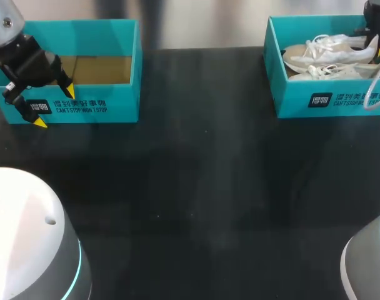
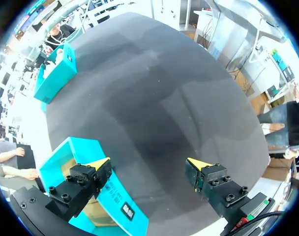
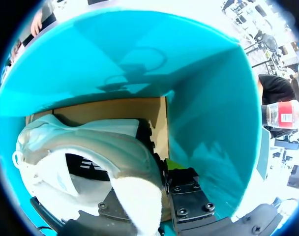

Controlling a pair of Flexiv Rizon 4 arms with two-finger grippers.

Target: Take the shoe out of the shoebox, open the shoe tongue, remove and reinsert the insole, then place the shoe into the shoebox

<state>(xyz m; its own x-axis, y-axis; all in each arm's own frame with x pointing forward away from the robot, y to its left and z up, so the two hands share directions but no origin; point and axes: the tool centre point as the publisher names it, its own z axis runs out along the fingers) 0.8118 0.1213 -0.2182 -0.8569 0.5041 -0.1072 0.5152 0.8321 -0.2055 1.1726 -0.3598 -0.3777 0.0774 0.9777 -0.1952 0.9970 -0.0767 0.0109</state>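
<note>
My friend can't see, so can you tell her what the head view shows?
Two teal shoeboxes sit at the back of a black table: the right box holds white shoes, the left box looks empty. The open left claw straddles the left box's front wall; the right arm hangs over the shoes.

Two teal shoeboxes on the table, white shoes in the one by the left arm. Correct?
No: the white shoes lie in the right shoebox; the left shoebox holds none, as the head view shows.
</note>
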